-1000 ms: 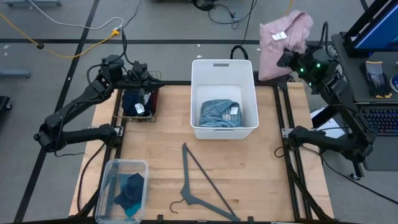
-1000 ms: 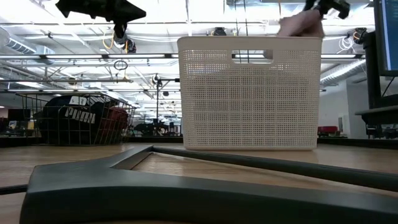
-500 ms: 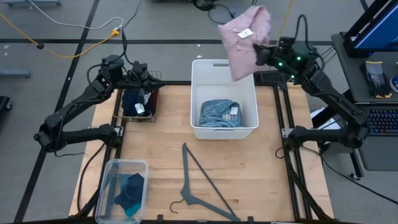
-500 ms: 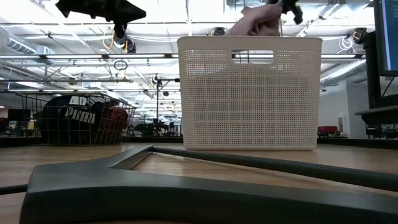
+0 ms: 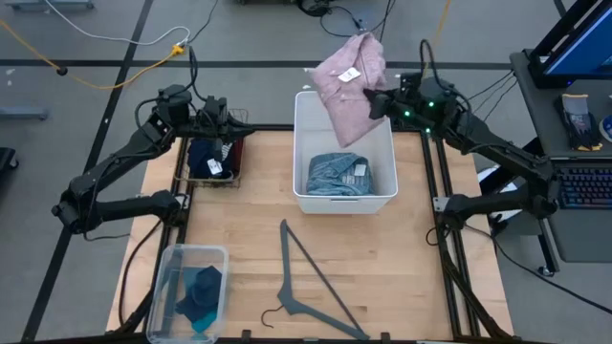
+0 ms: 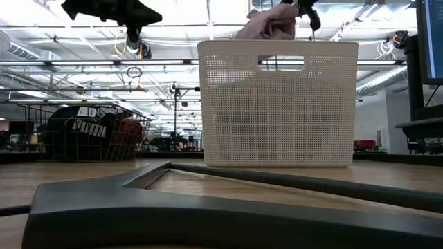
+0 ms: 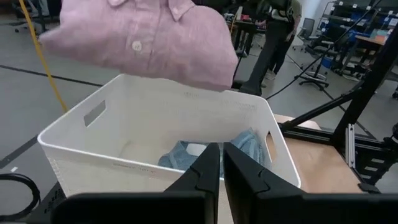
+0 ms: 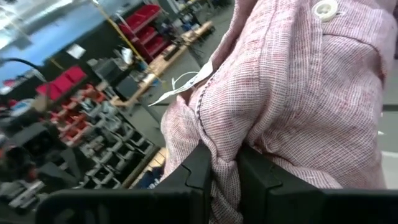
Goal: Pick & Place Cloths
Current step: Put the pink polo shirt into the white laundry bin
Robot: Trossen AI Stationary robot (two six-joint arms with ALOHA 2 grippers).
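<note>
1. The folded pink button-up cloth with a tag (image 5: 350,84) has been carried left since the earlier frame, now over the far rim of the white perforated plastic basket (image 5: 306,187).
2. It is clamped by the right gripper (image 5: 375,103).
3. The left gripper (image 5: 222,121) is held closed, empty, above the dark wire basket (image 5: 236,164).

Both arms are dark, almost black, made of long thin pieces joined by round joints. Small green lights glow near the right gripper (image 5: 375,103). Each gripper has two flat black fingers (image 7: 205,171).
</note>
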